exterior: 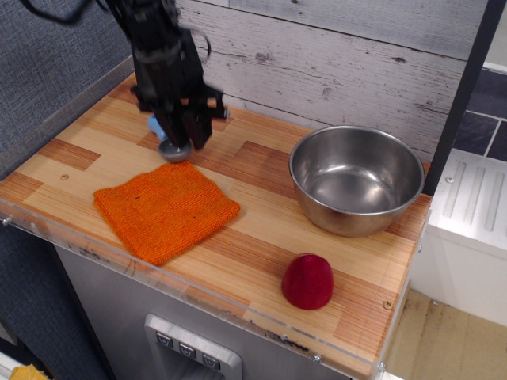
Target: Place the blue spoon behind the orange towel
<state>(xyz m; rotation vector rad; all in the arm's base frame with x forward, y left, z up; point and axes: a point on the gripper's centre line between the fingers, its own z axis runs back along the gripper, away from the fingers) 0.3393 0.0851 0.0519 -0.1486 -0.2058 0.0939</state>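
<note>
The blue spoon (168, 140) has a light-blue handle and a round grey bowl. It lies low over the wooden counter, just behind the far edge of the orange towel (165, 208). My gripper (188, 136) comes down from above. Its dark fingers (199, 127) straddle the spoon and still seem closed on it. The spoon's grey bowl is at or very near the counter surface. The towel lies flat near the front left of the counter, apart from the gripper.
A large steel bowl (356, 179) stands at the right. A red dome-shaped object (307, 280) sits near the front edge. A grey plank wall (317, 63) backs the counter, with dark posts at both sides. A clear plastic lip (182, 294) runs along the front.
</note>
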